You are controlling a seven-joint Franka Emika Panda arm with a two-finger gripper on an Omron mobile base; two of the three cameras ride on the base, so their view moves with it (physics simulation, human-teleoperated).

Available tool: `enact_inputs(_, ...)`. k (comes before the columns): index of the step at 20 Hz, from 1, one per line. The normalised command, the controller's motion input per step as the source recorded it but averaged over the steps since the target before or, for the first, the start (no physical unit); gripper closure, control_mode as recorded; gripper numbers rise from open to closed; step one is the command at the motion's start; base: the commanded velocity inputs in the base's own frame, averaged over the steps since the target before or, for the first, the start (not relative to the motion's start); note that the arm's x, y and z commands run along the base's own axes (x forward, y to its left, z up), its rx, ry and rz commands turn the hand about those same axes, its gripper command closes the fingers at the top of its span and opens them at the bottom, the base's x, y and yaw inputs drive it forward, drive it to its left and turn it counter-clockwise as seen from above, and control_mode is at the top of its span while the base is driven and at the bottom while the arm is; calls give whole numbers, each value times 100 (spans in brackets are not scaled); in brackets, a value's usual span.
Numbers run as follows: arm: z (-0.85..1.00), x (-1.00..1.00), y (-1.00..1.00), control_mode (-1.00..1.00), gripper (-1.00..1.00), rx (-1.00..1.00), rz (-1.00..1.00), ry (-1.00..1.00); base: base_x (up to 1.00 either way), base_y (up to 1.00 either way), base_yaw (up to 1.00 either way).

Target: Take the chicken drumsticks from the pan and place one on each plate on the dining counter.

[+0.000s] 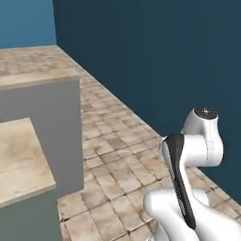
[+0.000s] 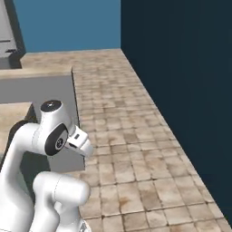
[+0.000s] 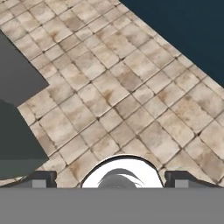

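I am holding the claw [image 3: 109, 178] spread and empty, looking down at the tiled floor [image 3: 131, 100]. Judging by this, I am keeping the arm tucked while driving past the grey-green cabinet [image 1: 51, 134] toward the pan.

A tiled floor [image 1: 116, 142] of beige and brown squares, mottled and with dark grout lines, runs back to a corner where two walls meet. The side wall [image 1: 171, 55] is dark navy; the far wall [image 2: 68, 25] is a lighter blue. A grey cabinet block [image 1: 52, 129] stands on the floor, capped with a marble-patterned beige top [image 1: 15, 162], and a second beige top [image 2: 36, 72] sits further back along it. In the hand view, dark grey cabinet sides [image 3: 17, 131] lie left of the fingers, with open tiles ahead. The light is even and flat.
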Motion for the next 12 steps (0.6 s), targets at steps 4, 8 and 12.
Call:
enact_inputs(4, 0, 0, 0, 100, -100, 0, 0, 0, 68, -100, -18)
enact_inputs(8, 0, 0, 0, 100, -100, 0, 0, 0, 98, -93, 1)
enact_inputs(12, 0, 0, 0, 100, -100, 0, 0, 0, 100, -70, 14)
